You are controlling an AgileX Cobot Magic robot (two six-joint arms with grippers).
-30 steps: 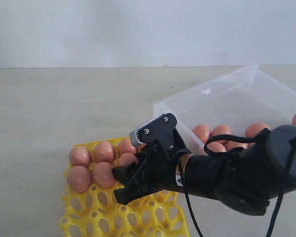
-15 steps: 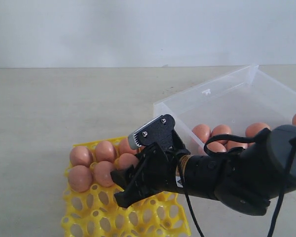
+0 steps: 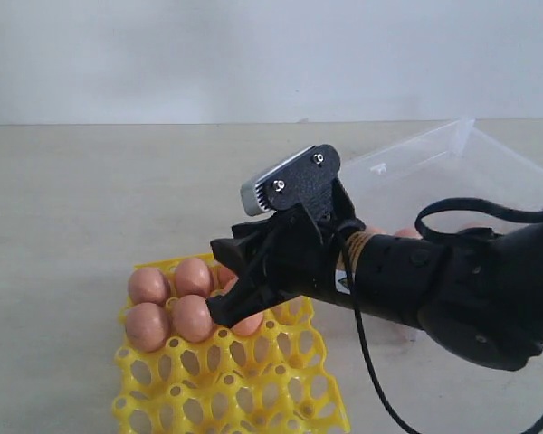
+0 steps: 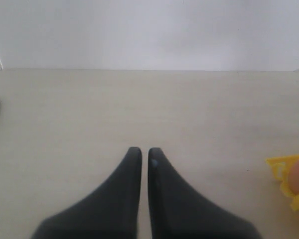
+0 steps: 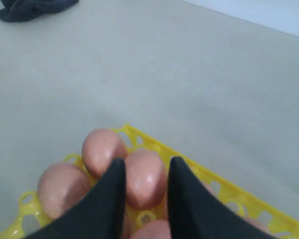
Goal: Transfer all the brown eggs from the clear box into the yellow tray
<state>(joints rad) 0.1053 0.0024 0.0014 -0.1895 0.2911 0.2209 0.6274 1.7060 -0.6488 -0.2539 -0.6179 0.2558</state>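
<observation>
Four brown eggs (image 3: 147, 325) unobstructed in one yellow tray (image 3: 253, 391); one clear box (image 3: 434, 158).

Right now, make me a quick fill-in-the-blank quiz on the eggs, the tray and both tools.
1. The brown eggs sit in cups of the ___ tray.
2. The left tool is ___, over bare table.
3. The right tool hangs over the tray, not the ___ box.
4. Between the right tool's fingers, the right wrist view shows one brown ___.
Missing words: yellow; shut; clear; egg.
</observation>
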